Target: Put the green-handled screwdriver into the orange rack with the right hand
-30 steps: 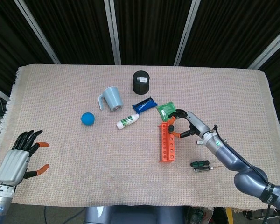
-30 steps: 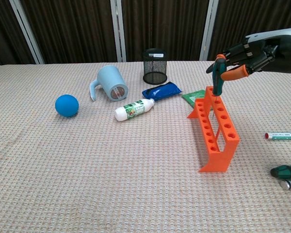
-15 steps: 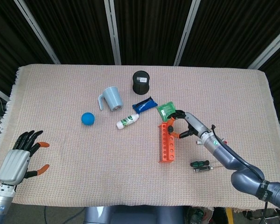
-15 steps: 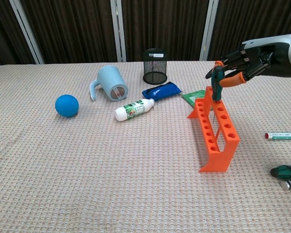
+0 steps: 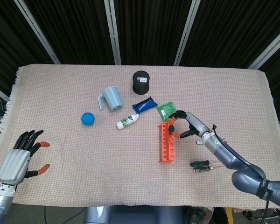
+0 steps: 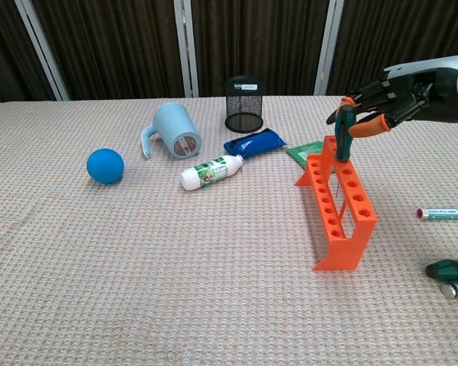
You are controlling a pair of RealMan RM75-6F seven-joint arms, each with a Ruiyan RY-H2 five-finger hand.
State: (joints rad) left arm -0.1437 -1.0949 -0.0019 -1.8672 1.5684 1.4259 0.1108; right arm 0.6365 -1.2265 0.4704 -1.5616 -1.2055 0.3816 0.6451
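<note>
Nearly done: green-handled screwdriver (image 6: pixel 343 134) upright with shaft in a far-end hole of the one orange rack (image 6: pixel 340 200), pinched by right hand (image 6: pixel 385 97), release left; left hand (image 5: pixel 18 157) empty, fingers spread; beyond, one ball (image 6: pixel 105 165), one mug (image 6: pixel 173 130), one mesh cup (image 6: pixel 244 104).

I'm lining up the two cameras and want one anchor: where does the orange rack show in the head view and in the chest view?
Head view: the orange rack lies right of centre, running toward the camera, just below the green packet.
Chest view: the orange rack stands right of centre, its far end under the right hand.
Shared landmark: the black mesh cup, beyond the rack and to its left in both.
</note>
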